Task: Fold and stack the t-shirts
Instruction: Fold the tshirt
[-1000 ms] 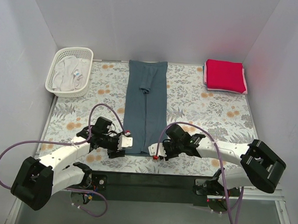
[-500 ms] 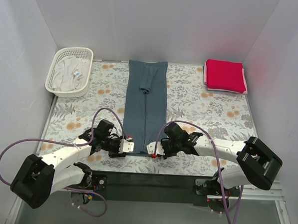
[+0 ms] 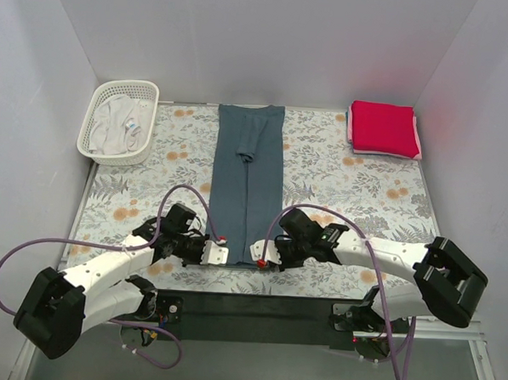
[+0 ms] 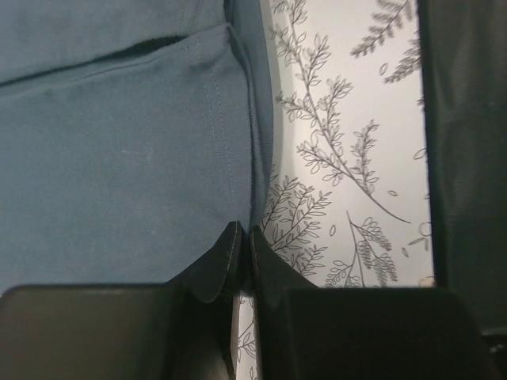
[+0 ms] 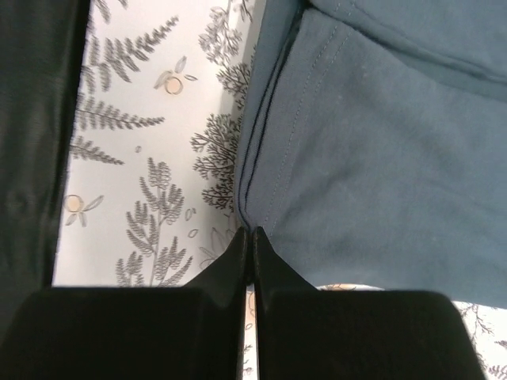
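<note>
The dark slate blue t-shirt (image 3: 248, 181) lies folded into a long narrow strip down the middle of the floral cloth. My left gripper (image 3: 217, 253) is shut on its near left corner; the left wrist view shows the fingertips (image 4: 234, 241) pinching the hem edge of the blue t-shirt (image 4: 119, 158). At the near right corner my right gripper (image 3: 259, 255) is shut too, its tips meeting on the blue t-shirt's (image 5: 380, 174) folded edge. The crimson red t-shirt (image 3: 382, 127) sits folded at the back right, on top of the pale pink t-shirt (image 3: 419, 149).
A white lattice basket (image 3: 128, 83) holding white cloth stands at the back left. The grey-and-orange floral cloth (image 3: 348, 182) covers the table. White walls close in the left, back and right sides. A black base bar (image 3: 256, 318) runs along the near edge.
Both grippers have gone from open to shut on the blue shirt's near corners. The left gripper stayed almost still at its corner, and the right one shifted slightly left.
</note>
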### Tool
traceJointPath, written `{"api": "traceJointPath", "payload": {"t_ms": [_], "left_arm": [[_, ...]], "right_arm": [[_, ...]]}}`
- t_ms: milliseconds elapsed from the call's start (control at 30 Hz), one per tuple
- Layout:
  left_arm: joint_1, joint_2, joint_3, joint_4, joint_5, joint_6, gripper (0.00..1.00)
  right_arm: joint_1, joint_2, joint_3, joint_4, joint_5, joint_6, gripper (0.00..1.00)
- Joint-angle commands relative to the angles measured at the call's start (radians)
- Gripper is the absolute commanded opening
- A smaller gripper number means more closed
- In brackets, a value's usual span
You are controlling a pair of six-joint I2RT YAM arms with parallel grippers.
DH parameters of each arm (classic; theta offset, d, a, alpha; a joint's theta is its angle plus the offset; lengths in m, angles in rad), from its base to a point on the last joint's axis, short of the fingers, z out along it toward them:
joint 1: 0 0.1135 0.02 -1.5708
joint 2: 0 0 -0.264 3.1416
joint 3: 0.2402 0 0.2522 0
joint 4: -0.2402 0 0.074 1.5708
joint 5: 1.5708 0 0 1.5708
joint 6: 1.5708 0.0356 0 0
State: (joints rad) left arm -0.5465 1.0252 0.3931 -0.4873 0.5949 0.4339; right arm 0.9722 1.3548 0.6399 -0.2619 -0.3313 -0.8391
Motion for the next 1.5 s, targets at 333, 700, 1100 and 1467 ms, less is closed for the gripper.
{"api": "traceJointPath", "payload": {"t_ms": [333,700,1100,1467], "left_arm": [[0.045,0.024,0.202,-0.114,0.015,-0.089,0.00],[0.270,0.357,0.504,0.027,0.088,-0.023,0.00],[0.359,0.726,0.803,0.157,0.105,-0.014,0.00],[0.372,0.906,0.957,0.219,0.106,-0.035,0.00]], "right_arm": [[-0.101,-0.062,0.154,-0.120,0.041,-0.018,0.01],[-0.291,0.174,0.446,-0.119,-0.018,-0.202,0.01],[-0.440,0.504,0.780,-0.112,-0.058,-0.322,0.01],[-0.486,0.672,0.946,-0.108,-0.075,-0.338,0.01]]}}
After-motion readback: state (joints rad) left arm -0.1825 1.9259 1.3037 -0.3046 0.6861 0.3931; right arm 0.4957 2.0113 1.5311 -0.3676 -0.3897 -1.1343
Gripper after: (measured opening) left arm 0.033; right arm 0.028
